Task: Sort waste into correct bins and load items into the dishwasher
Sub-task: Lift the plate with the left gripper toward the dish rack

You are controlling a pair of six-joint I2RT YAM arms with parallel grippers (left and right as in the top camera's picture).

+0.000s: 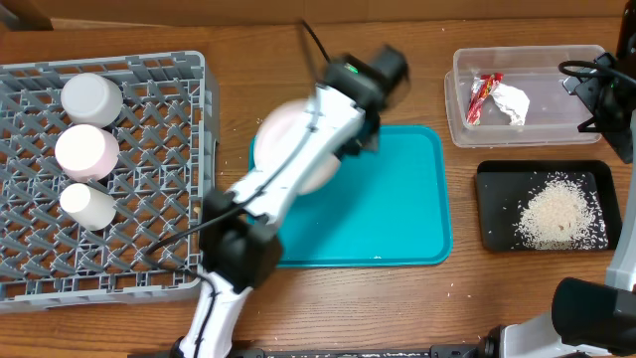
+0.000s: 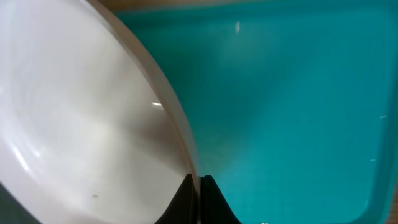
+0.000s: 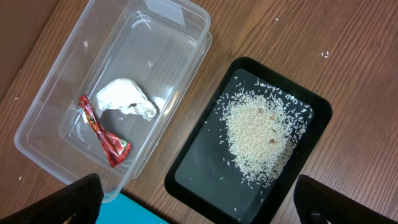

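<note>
The large round white plate [image 1: 278, 129] is over the left end of the teal tray [image 1: 397, 199]. My left gripper [image 1: 343, 149] is shut on its rim. In the left wrist view the two black fingers [image 2: 199, 196] pinch the edge of the plate [image 2: 81, 124], with the teal tray [image 2: 292, 93] behind it. The grey dish rack [image 1: 159, 149] at the left holds three pale round dishes [image 1: 84, 151]. The clear tub [image 3: 50, 118] holds the white napkin [image 3: 127, 99] and the red wrapper [image 3: 102, 134]. The black tray [image 3: 199, 168] holds rice crumbs [image 3: 261, 127]. My right gripper [image 3: 199, 208] is open and empty above both bins.
The clear tub [image 1: 537, 124] and the black tray [image 1: 497, 204] sit at the right of the wooden table, just beyond the teal tray's right edge. The right arm [image 1: 606, 99] hangs over them. A few loose crumbs lie on the wood.
</note>
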